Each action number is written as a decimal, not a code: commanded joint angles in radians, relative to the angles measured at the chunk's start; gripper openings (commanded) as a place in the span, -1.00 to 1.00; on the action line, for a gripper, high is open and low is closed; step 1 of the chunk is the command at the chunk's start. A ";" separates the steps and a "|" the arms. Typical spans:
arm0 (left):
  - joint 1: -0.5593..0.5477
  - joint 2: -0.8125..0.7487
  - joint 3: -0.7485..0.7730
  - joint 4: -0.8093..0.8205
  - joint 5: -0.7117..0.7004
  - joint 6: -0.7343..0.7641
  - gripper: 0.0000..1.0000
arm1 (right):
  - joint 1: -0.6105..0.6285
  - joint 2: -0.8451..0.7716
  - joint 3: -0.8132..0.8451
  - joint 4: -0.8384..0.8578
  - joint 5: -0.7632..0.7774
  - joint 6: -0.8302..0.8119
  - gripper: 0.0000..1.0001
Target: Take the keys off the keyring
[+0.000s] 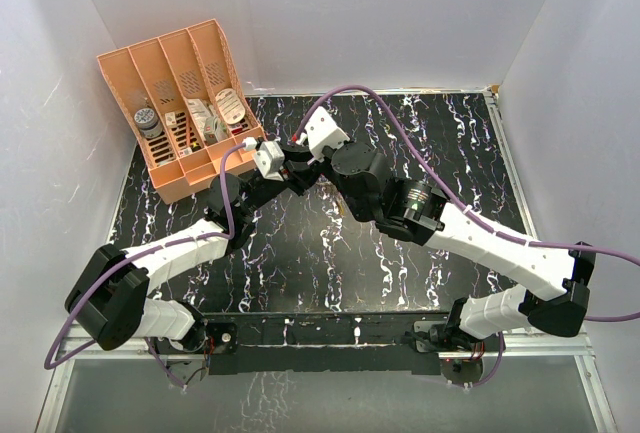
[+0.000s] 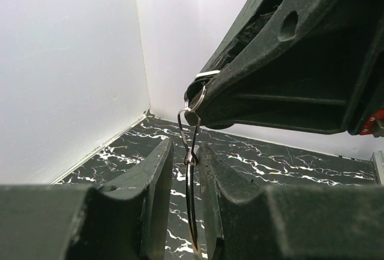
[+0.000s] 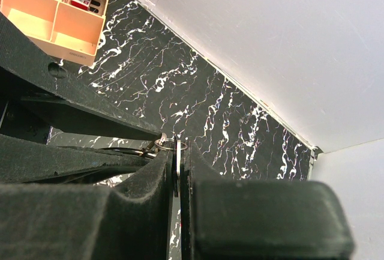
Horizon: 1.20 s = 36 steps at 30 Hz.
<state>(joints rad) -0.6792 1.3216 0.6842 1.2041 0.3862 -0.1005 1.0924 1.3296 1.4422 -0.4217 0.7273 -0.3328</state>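
Both grippers meet above the table's back middle. In the left wrist view my left gripper (image 2: 186,146) is slightly open around the keyring (image 2: 192,212), a thin silvery loop seen edge-on against the right finger. A wire clip (image 2: 191,125) runs from the ring up to the right gripper's fingers (image 2: 288,74). In the right wrist view my right gripper (image 3: 180,149) is shut on a thin flat key (image 3: 178,167), dark and seen edge-on, with a small silvery ring (image 3: 165,145) at its tip. No yellow key shows. In the top view the left gripper (image 1: 284,166) and right gripper (image 1: 303,158) touch tips.
An orange divided organiser (image 1: 175,103) with small items stands at the back left, close to the left wrist; it also shows in the right wrist view (image 3: 54,23). White walls enclose the black marbled table (image 1: 330,263). Purple cables loop over both arms.
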 commanded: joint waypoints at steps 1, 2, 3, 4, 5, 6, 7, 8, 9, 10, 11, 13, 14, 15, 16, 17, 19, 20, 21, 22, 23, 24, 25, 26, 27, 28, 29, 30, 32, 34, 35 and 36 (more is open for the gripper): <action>-0.008 -0.011 0.019 0.048 0.021 0.015 -0.56 | 0.006 -0.039 0.004 0.065 0.009 0.014 -1.00; -0.009 -0.011 0.020 0.048 0.019 0.014 -0.55 | 0.006 -0.038 0.003 0.065 0.009 0.014 -1.00; -0.007 -0.012 0.022 0.048 0.017 0.012 -0.55 | 0.006 -0.038 0.003 0.064 0.009 0.014 -1.00; -0.008 -0.010 0.023 0.048 0.016 0.009 -0.54 | 0.006 -0.037 0.002 0.064 0.010 0.014 -1.00; -0.008 -0.010 0.023 0.048 0.016 0.010 -0.53 | 0.006 -0.037 0.001 0.063 0.010 0.014 -1.00; -0.008 -0.010 0.023 0.048 0.015 0.009 -0.51 | 0.006 -0.036 0.000 0.064 0.010 0.015 -1.00; -0.008 -0.010 0.023 0.049 0.014 0.008 -0.50 | 0.006 -0.036 -0.001 0.063 0.011 0.014 -1.00; -0.008 -0.010 0.023 0.049 0.015 0.007 -0.49 | 0.006 -0.036 -0.002 0.063 0.011 0.014 -1.00; -0.007 -0.009 0.023 0.049 0.017 0.007 -0.49 | 0.006 -0.036 -0.002 0.063 0.011 0.014 -1.00; -0.008 -0.011 0.023 0.050 0.017 0.007 -0.49 | 0.006 -0.036 -0.003 0.064 0.011 0.014 -1.00; -0.008 -0.012 0.024 0.052 0.018 0.007 -0.49 | 0.006 -0.036 -0.003 0.064 0.011 0.014 -1.00; -0.009 -0.014 0.024 0.053 0.017 0.007 -0.49 | 0.006 -0.036 -0.003 0.064 0.011 0.014 -1.00; -0.008 -0.016 0.025 0.053 0.017 0.006 -0.49 | 0.006 -0.038 -0.003 0.064 0.011 0.015 -1.00; -0.008 -0.018 0.025 0.051 0.016 0.007 -0.49 | 0.006 -0.038 -0.005 0.064 0.011 0.014 -1.00; -0.008 -0.020 0.028 0.048 0.014 0.007 -0.49 | 0.006 -0.038 -0.005 0.063 0.011 0.014 -1.00; -0.008 -0.020 0.028 0.046 0.013 0.006 -0.49 | 0.006 -0.037 -0.005 0.063 0.011 0.014 -1.00; -0.008 -0.022 0.030 0.046 0.010 0.007 -0.48 | 0.006 -0.037 -0.005 0.062 0.009 0.015 -1.00; -0.008 -0.022 0.029 0.047 0.007 0.006 -0.48 | 0.006 -0.037 -0.004 0.062 0.009 0.015 -1.00; -0.008 -0.022 0.030 0.048 0.007 0.005 -0.47 | 0.006 -0.036 -0.005 0.062 0.009 0.014 -1.00; -0.008 -0.022 0.030 0.050 0.004 0.006 -0.46 | 0.006 -0.036 -0.005 0.061 0.008 0.015 -1.00; -0.008 -0.022 0.029 0.051 0.000 0.007 -0.45 | 0.006 -0.036 -0.005 0.060 0.007 0.016 -1.00; -0.008 -0.022 0.029 0.052 -0.004 0.007 -0.44 | 0.006 -0.036 -0.005 0.059 0.005 0.015 -1.00; -0.008 -0.024 0.028 0.054 -0.008 0.008 -0.44 | 0.006 -0.036 -0.005 0.058 0.004 0.015 -1.00; -0.008 -0.024 0.029 0.055 -0.010 0.010 -0.44 | 0.006 -0.036 -0.004 0.059 0.006 0.016 -1.00; -0.008 -0.023 0.028 0.056 -0.014 0.011 -0.44 | 0.006 -0.038 -0.006 0.060 0.006 0.016 -1.00; -0.009 -0.024 0.028 0.058 -0.015 0.010 -0.44 | 0.006 -0.038 -0.006 0.059 0.006 0.016 -1.00; -0.008 -0.025 0.029 0.058 -0.015 0.011 -0.44 | 0.006 -0.039 -0.007 0.059 0.007 0.016 -1.00; -0.008 -0.025 0.032 0.056 -0.015 0.011 -0.44 | 0.006 -0.040 -0.008 0.058 0.007 0.016 -1.00; -0.008 -0.025 0.034 0.054 -0.014 0.013 -0.46 | 0.006 -0.040 -0.010 0.059 0.007 0.015 -1.00; -0.008 -0.024 0.035 0.054 -0.013 0.013 -0.46 | 0.006 -0.040 -0.012 0.060 0.006 0.017 -1.00; -0.008 -0.024 0.034 0.053 -0.013 0.014 -0.46 | 0.006 -0.039 -0.012 0.060 0.006 0.018 -1.00; -0.008 -0.024 0.034 0.054 -0.013 0.015 -0.46 | 0.006 -0.039 -0.012 0.060 0.006 0.017 -1.00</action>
<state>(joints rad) -0.6830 1.3216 0.6865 1.2041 0.3763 -0.1005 1.0924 1.3277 1.4223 -0.4229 0.7269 -0.3302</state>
